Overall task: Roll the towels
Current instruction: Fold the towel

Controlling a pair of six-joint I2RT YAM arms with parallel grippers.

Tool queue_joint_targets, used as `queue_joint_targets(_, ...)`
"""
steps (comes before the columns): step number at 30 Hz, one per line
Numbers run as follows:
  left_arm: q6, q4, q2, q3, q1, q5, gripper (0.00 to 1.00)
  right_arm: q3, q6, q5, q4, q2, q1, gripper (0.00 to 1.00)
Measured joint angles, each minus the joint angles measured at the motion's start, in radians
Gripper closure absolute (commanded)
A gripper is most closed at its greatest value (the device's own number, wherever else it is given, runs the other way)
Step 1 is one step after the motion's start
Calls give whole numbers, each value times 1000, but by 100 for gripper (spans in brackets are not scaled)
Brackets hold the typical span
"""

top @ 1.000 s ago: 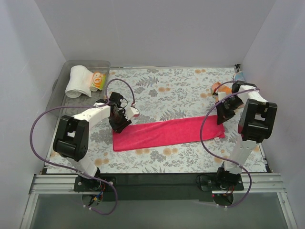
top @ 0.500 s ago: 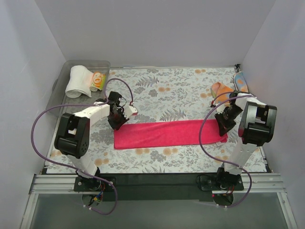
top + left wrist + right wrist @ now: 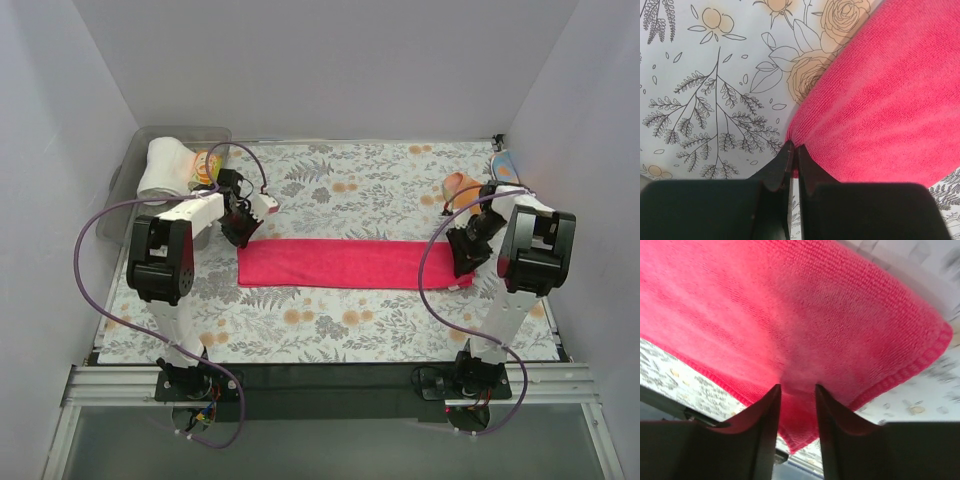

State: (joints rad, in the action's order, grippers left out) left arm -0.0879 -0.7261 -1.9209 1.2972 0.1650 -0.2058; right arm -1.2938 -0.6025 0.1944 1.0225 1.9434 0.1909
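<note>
A magenta-red towel (image 3: 350, 263) lies flat as a long narrow strip across the floral table covering (image 3: 350, 190). My left gripper (image 3: 241, 238) is at its left far corner, shut on that corner of the red towel (image 3: 880, 100); the tips of the left gripper (image 3: 794, 147) meet with a sliver of red cloth between them. My right gripper (image 3: 463, 262) is at the strip's right end. In the right wrist view the right gripper (image 3: 797, 386) stands with its jaws apart, the red towel (image 3: 790, 315) lying across the gap.
A clear plastic bin (image 3: 128, 182) at the back left holds a rolled white towel (image 3: 163, 168) and a yellow patterned roll (image 3: 206, 167). An orange towel (image 3: 462, 186) and a blue-patterned cloth (image 3: 503, 162) lie at the back right, close to the right arm.
The red towel has swung from slanted to level and shifted away from the arm bases. The left gripper moved back with it. The left jaws closed; the right jaws widened.
</note>
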Motion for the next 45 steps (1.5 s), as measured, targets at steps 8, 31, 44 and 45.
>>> queue_joint_targets(8,6,-14,-6,17,-6,12,71,-129,42,23,-54,29,-24,57)
queue_joint_targets(31,92,-89,53,87,-26,-53,52,-113,240,125,-95,-73,103,48)
queue_joint_targets(44,96,-111,81,87,-26,-44,51,109,179,107,-182,-102,95,57)
queue_joint_targets(45,97,-111,81,87,-26,-44,51,115,175,102,-188,-109,93,57)
